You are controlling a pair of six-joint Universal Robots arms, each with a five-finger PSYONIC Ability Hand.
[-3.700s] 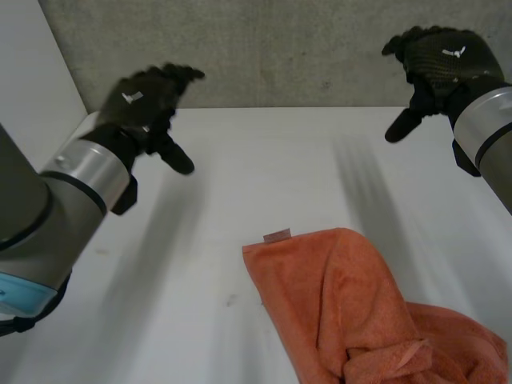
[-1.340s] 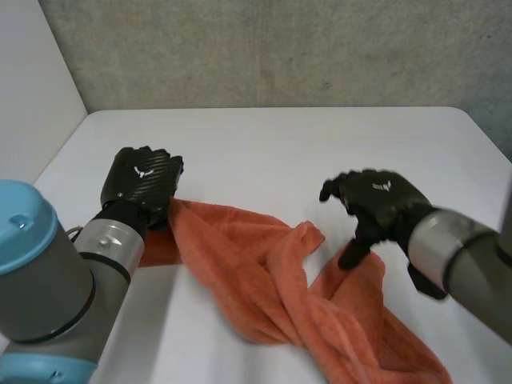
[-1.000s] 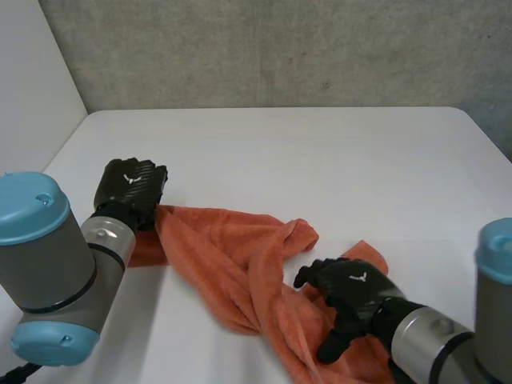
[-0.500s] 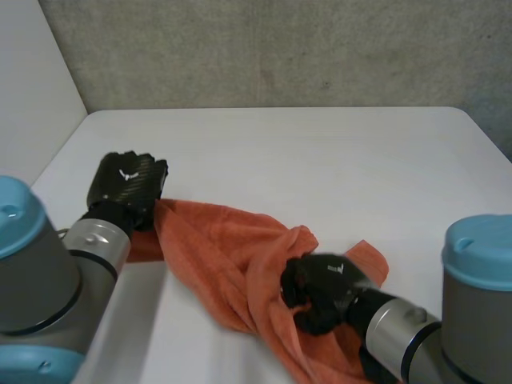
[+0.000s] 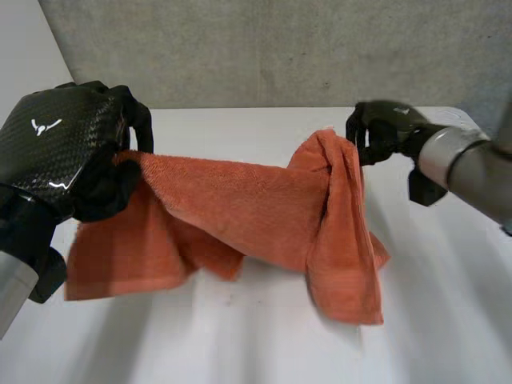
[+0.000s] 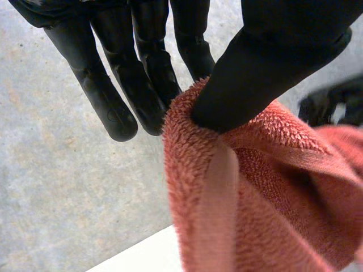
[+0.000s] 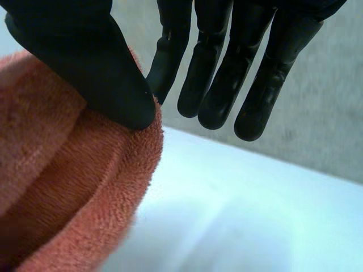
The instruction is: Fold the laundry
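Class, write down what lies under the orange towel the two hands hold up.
Under the towel the white table shows. The stretch behind its hanging folds is covered and cannot be judged.

No words, numbers or brand names can be read anywhere. The one sign is a small white emblem [image 5: 46, 126] on the glossy black back of the left hand [image 5: 64, 156], seen in the head view. It is a pale winged or tick-like stroke with no letters that can be made out.
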